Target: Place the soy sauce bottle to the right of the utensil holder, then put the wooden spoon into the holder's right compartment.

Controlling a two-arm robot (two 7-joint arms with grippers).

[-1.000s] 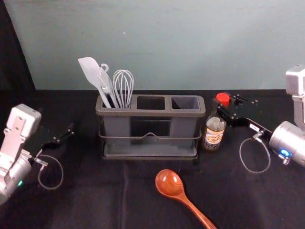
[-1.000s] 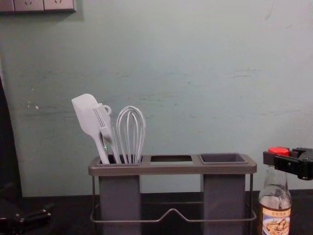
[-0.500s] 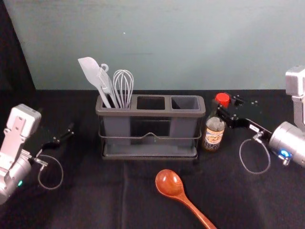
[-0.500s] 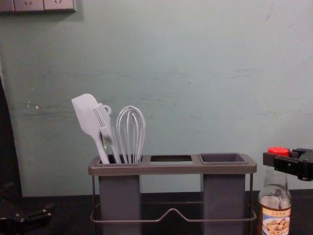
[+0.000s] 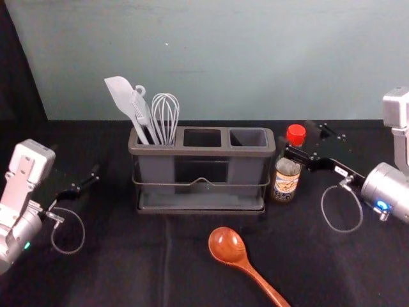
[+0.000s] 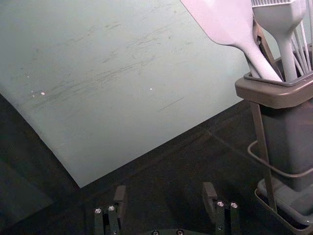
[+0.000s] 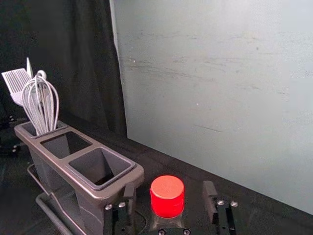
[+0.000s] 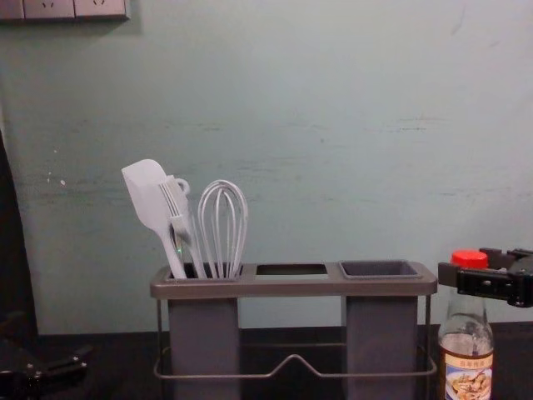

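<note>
The right claw has just let go. Its two fingers are now wide apart, one on each side of the red cap, and they don't squeeze it. The soy sauce bottle has moved a tiny bit toward the utensil holder. It stands up on its own, just beside the holder's right end. So I think the first job is nearly done, and the claw should back away gently so it won't knock the bottle over.

The wooden spoon lies in front of the holder, with its round end toward it. It must go in the right compartment, which has no tools in it. The left claw waits open, off to the holder's left.

A black cloth covers the worktop. Behind is a pale green wall with scuffs, and some sockets high on the left.
</note>
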